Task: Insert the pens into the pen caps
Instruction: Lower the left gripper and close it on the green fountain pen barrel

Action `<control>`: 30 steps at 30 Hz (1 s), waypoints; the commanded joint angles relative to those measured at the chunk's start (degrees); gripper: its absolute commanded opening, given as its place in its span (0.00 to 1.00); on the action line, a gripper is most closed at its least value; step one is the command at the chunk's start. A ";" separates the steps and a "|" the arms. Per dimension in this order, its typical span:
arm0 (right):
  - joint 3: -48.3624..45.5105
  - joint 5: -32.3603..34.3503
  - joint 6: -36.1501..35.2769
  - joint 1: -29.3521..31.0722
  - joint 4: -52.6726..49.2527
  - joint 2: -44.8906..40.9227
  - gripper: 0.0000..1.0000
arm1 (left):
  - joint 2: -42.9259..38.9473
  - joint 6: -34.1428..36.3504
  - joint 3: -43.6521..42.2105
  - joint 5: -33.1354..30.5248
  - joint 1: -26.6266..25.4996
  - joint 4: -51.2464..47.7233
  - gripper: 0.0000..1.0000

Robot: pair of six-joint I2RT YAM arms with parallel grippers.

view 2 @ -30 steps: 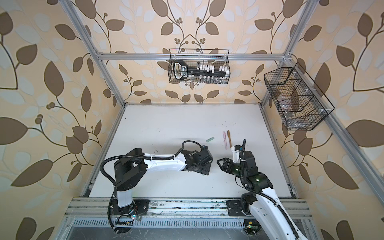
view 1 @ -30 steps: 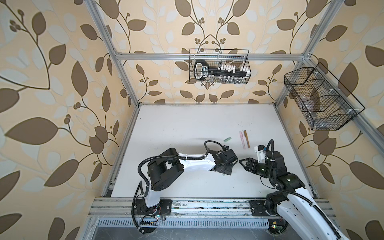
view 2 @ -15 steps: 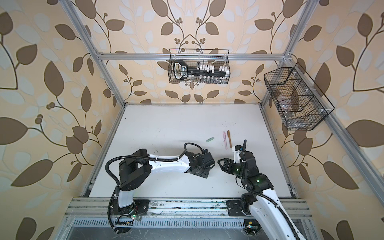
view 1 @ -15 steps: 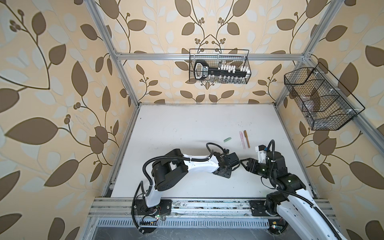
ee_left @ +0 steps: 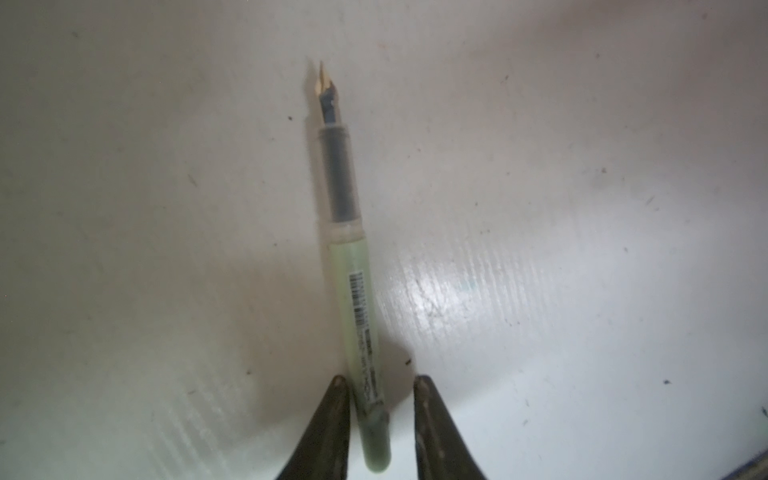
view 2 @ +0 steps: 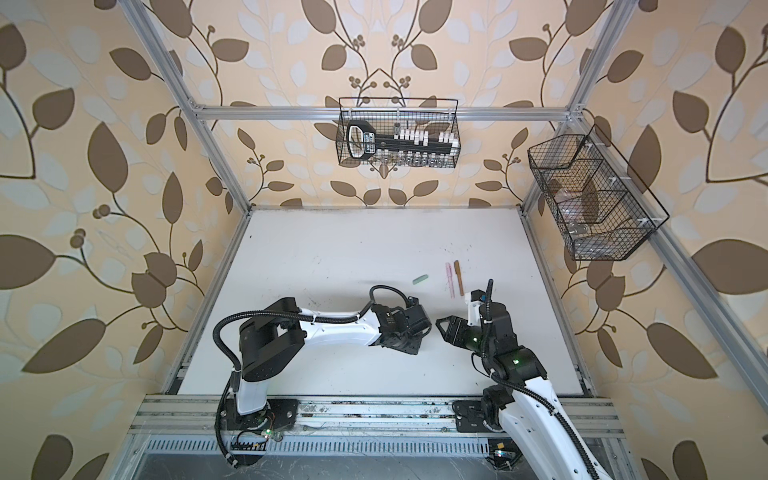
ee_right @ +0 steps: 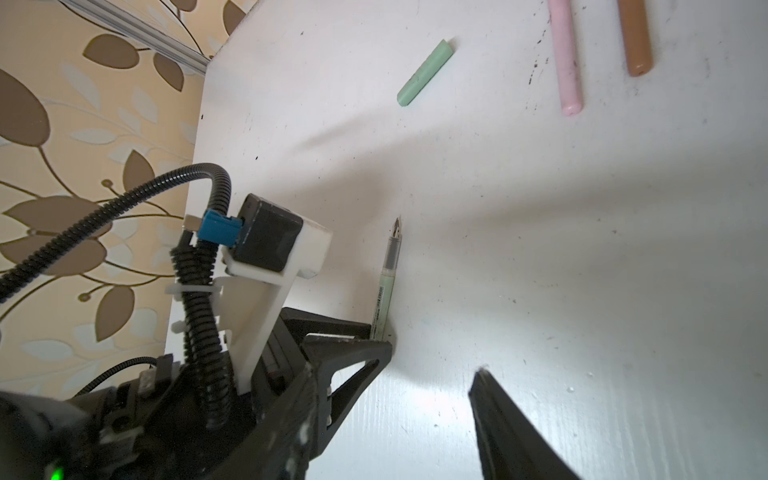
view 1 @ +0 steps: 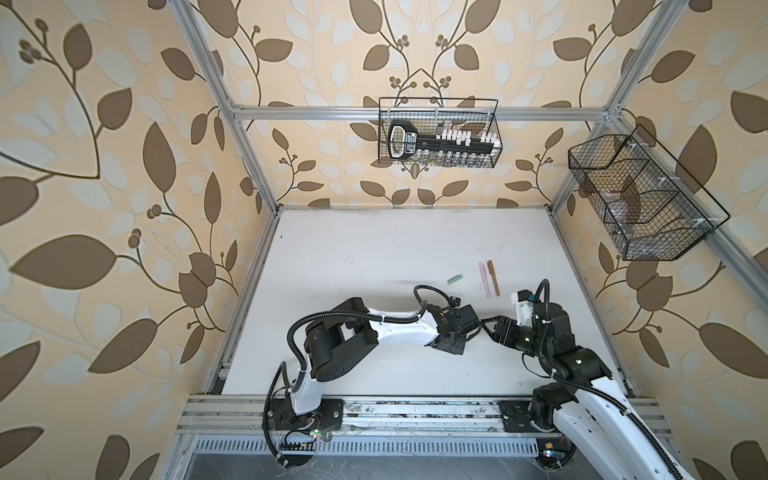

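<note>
White worktop [view 1: 374, 257] is lying under both my arms, with leaf-print walls [view 1: 124, 166] standing around it. My left claw [ee_left: 380, 380] is straddling the rear end of the green pen [ee_left: 351, 291]. One finger [ee_left: 332, 415] is touching the barrel and the other is standing off with a gap, so I am not yet gripping it. The pen is lying on the worktop, its long axis running straight out from this claw toward the top of the left wrist frame, nib at the far end. My right claw [view 2: 441, 330] is hanging just beside, jaws spread and empty. The green cap [ee_right: 424, 72] is lying well beyond the nib, in the upper middle of the right wrist frame, slanting across the pen's line rather than along it. I cannot tell which of its ends is open. I am judging that the free right claw must fetch and turn the cap, though the left is sitting about as near.
</note>
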 commanded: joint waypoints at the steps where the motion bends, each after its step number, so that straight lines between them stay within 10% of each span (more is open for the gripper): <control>1: 1.10 0.36 -0.04 -0.30 0.44 0.50 0.61 | 1.03 0.53 -1.17 0.33 -0.01 -0.31 0.19; 11: -0.17 -0.50 0.46 -0.23 1.06 1.24 0.61 | -0.71 1.53 -3.39 -0.16 -0.01 1.41 0.01; 30: -2.09 -1.74 4.17 8.63 20.85 20.80 0.61 | -10.69 6.22 -16.38 2.38 0.26 20.55 0.00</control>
